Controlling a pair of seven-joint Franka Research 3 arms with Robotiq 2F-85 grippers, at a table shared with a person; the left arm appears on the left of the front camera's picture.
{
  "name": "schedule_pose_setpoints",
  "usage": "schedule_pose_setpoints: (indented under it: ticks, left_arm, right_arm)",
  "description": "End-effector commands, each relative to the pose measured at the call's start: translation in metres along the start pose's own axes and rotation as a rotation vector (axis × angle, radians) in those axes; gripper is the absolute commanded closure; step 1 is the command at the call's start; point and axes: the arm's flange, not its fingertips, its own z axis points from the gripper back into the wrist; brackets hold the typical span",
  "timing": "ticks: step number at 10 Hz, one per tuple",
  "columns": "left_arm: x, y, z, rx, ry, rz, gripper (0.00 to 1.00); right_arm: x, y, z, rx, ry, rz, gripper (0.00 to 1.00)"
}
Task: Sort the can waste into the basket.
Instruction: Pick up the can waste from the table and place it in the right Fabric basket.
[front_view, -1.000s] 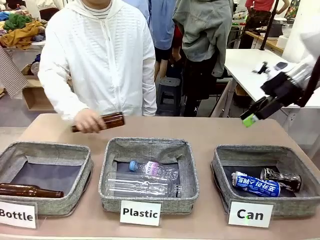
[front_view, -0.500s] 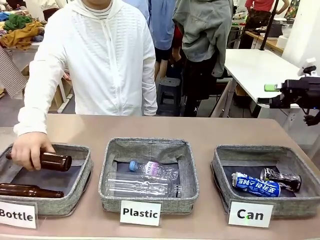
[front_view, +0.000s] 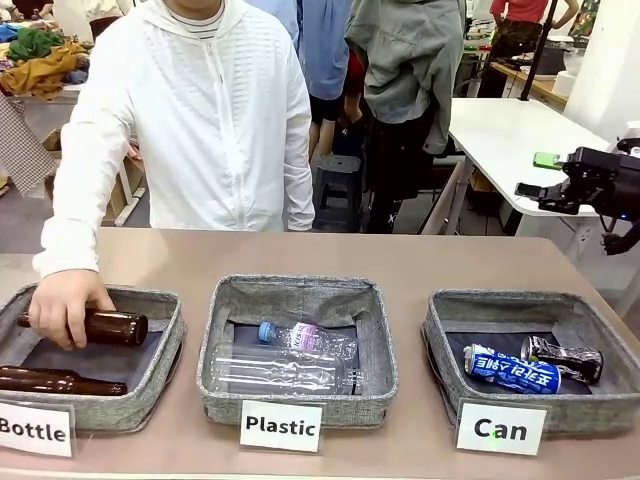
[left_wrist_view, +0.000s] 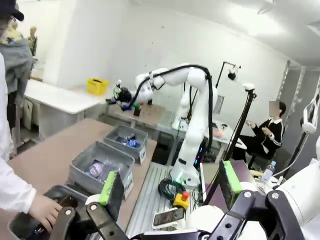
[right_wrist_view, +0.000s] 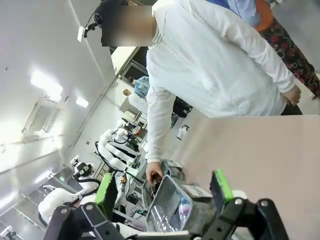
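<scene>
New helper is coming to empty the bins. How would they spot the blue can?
Go to the grey basket behind the "Can" sign, rightmost of three. Two cans lie inside; the blue can with white lettering lies nearest the sign, in front of the black can.

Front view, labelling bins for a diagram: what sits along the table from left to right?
Grey fabric basket signed "Bottle" with brown glass bottles → grey basket signed "Plastic" with clear plastic bottles → grey basket signed "Can" with dented cans.

Three square grey fabric baskets (front_view: 428, 340), two dented drink cans (front_view: 512, 370), two clear plastic bottles (front_view: 285, 370), two brown glass bottles (front_view: 60, 381).
</scene>
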Motion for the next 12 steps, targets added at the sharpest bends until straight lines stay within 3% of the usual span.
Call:
schedule_pose_setpoints:
  ticks: [1,12]
  left_arm:
    - [0.008,0.000,-0.004,-0.031,-0.027,0.010,0.00]
    - [0.002,-0.002,-0.071,-0.098,0.183,0.047,0.00]
  right_arm:
    - [0.001,0.002,0.000,-0.003,0.007,0.004,0.00]
    - [0.001,0.002,0.000,-0.003,0.007,0.004,0.00]
